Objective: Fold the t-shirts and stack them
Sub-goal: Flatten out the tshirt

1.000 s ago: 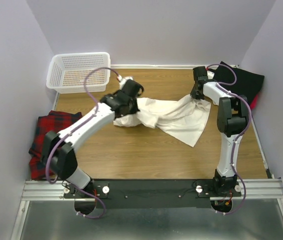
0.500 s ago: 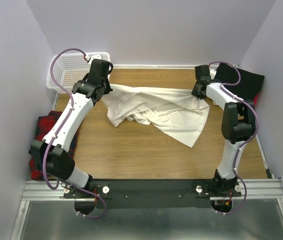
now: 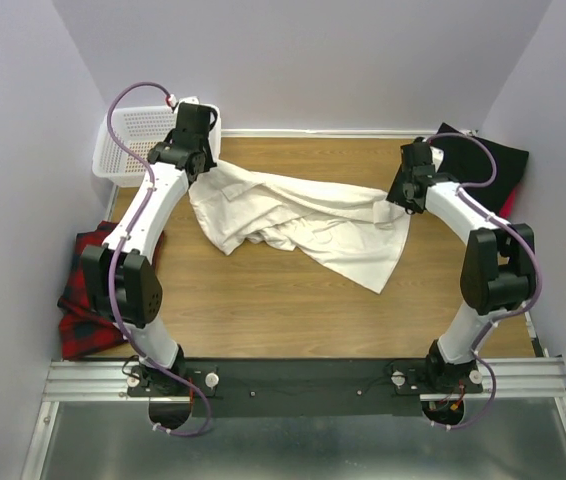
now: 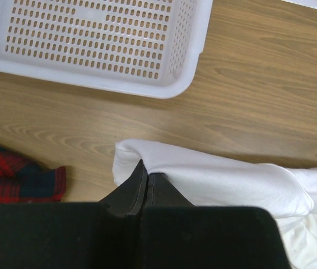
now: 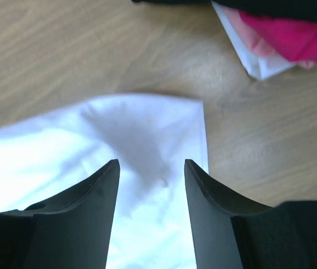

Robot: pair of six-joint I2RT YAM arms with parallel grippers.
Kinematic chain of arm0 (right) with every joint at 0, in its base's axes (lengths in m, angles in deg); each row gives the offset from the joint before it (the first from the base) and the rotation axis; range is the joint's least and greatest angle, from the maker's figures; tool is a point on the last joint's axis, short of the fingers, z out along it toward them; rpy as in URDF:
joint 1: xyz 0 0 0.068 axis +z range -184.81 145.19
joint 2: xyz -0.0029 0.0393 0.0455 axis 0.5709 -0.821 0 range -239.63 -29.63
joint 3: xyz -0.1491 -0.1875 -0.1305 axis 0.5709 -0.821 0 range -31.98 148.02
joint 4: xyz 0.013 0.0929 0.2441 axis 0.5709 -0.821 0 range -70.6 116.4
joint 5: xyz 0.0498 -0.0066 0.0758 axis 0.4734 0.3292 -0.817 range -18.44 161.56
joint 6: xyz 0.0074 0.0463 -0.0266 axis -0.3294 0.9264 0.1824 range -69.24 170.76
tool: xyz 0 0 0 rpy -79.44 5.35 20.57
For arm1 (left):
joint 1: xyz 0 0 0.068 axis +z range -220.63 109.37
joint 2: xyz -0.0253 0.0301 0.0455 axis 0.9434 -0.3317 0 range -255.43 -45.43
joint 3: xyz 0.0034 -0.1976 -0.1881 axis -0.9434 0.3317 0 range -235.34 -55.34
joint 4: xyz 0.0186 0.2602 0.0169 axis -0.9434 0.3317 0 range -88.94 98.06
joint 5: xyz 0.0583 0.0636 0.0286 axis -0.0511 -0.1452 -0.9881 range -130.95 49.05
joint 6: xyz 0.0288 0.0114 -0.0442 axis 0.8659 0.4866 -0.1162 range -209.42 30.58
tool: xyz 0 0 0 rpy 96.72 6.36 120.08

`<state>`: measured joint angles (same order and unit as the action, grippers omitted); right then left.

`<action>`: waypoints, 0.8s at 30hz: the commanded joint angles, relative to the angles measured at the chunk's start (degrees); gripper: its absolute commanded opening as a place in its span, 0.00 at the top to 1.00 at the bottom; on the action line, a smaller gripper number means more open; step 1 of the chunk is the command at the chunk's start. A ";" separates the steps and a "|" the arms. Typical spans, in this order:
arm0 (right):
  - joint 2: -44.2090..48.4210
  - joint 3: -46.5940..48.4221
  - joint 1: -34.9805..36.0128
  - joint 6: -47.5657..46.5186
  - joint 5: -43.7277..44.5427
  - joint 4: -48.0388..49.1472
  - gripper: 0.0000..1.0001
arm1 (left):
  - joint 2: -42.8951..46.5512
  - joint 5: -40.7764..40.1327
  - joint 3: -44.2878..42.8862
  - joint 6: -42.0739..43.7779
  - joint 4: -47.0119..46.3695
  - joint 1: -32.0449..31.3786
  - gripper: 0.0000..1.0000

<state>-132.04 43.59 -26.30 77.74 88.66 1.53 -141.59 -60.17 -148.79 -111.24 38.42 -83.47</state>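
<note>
The cream-white t-shirt [image 3: 303,220] lies stretched and rumpled across the wooden table. My left gripper [image 3: 203,168] is at the back left next to the basket, shut on a folded edge of that shirt [image 4: 225,182]; in the left wrist view the gripper [image 4: 146,171] pinches the cloth. My right gripper [image 3: 395,198] hovers open over the shirt's right corner [image 5: 91,157]; in the right wrist view nothing sits between the gripper's [image 5: 152,165] fingers. A black t-shirt [image 3: 488,165] lies at the back right with red cloth [image 3: 509,205] under its edge, pink-red [image 5: 293,33] in the right wrist view.
A white perforated basket [image 3: 133,150] stands at the back left corner, close to my left gripper [image 4: 91,39]. A red plaid cloth [image 3: 88,270] hangs over the table's left edge. Walls close in on the left, back and right.
My left gripper pulled the shirt's edge left and back toward the basket, spreading the cloth out. My right gripper opened and let go of the shirt's right corner.
</note>
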 commanded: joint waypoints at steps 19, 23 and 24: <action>1.87 -5.70 5.02 0.17 -8.93 3.86 0.52 | -4.92 3.67 -3.85 1.52 -3.09 5.02 1.00; -0.68 -5.26 5.02 1.58 -9.37 4.21 0.56 | -5.09 4.28 -3.76 1.70 -3.18 5.02 1.00; -1.03 -5.17 5.02 1.84 -9.46 4.47 0.56 | -5.09 4.46 -3.76 1.70 -3.09 5.11 1.00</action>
<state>-130.03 37.06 -21.01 78.05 81.67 4.35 -146.62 -57.36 -153.09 -110.28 36.76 -78.57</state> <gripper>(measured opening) 0.449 0.014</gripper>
